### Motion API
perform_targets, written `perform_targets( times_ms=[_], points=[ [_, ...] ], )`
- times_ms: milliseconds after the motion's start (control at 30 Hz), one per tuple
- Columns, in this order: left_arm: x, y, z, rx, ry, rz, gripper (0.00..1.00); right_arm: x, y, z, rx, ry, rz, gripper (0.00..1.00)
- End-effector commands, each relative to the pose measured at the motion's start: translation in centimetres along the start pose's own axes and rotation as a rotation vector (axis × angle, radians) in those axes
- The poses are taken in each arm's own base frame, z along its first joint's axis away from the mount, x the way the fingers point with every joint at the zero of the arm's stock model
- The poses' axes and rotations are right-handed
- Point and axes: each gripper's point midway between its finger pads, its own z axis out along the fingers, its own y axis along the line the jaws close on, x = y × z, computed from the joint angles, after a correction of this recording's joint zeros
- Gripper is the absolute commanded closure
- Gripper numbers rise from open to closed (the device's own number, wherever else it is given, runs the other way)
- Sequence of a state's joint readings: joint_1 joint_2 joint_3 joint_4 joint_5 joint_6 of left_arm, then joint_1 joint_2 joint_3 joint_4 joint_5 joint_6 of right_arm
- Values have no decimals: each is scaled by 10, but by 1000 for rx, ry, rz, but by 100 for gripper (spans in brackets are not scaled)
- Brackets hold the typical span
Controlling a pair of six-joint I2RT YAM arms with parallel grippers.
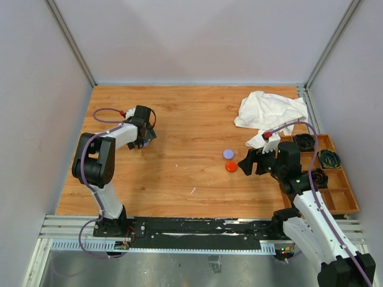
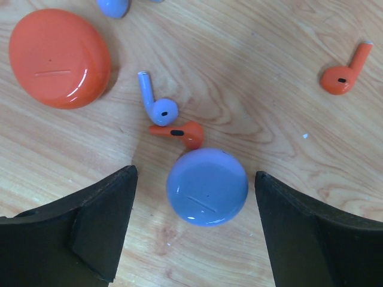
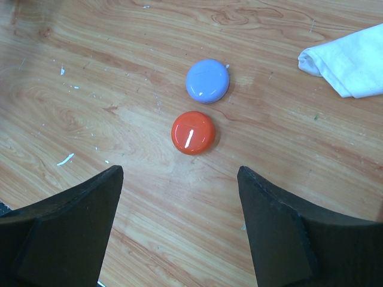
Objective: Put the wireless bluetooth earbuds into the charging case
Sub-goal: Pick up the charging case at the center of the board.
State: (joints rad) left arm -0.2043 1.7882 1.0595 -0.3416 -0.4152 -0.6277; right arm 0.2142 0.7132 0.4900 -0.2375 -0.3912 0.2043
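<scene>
Two-arm station over a wooden table (image 1: 179, 107). Left wrist view: the left gripper (image 2: 194, 178) hangs with its fingers spread wide and gripping nothing; a closed lavender case (image 2: 207, 187) lies on the wood between them, touching neither. Just above it lie an orange-red earbud (image 2: 178, 132) and, against that one, a lavender earbud (image 2: 157, 103), stem pointing away from the gripper. A second orange-red earbud (image 2: 344, 73) lies well apart to the right, a second lavender earbud (image 2: 114, 6) is cut by the upper edge, and a closed orange-red case (image 2: 58, 57) lies at upper left. Right wrist view: the right gripper (image 3: 179, 172) is likewise wide and unloaded, facing a second lavender case (image 3: 207, 81) and a second orange-red case (image 3: 193, 133), just beside each other. A white cloth (image 1: 269, 110) lies behind; in the top external view a compartment tray (image 1: 344, 203) sits at the right edge
</scene>
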Motion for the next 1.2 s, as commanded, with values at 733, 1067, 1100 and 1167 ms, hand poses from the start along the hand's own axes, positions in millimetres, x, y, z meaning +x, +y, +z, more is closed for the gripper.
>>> perform_targets(
  times_ms=[733, 1067, 1100, 1167],
  points=[
    [21, -32, -36, 228, 59, 116, 59, -2, 21, 7, -120, -8, -22, 26],
    [43, -88, -115, 460, -77, 364, 58, -6, 34, 13, -197, 7, -7, 26],
    [44, -92, -123, 487, -98, 389, 58, -7, 36, 13, -206, 8, -4, 26],
    [49, -100, -140, 533, -152, 456, 58, -9, 40, 15, -229, 10, -1, 26]
  ],
)
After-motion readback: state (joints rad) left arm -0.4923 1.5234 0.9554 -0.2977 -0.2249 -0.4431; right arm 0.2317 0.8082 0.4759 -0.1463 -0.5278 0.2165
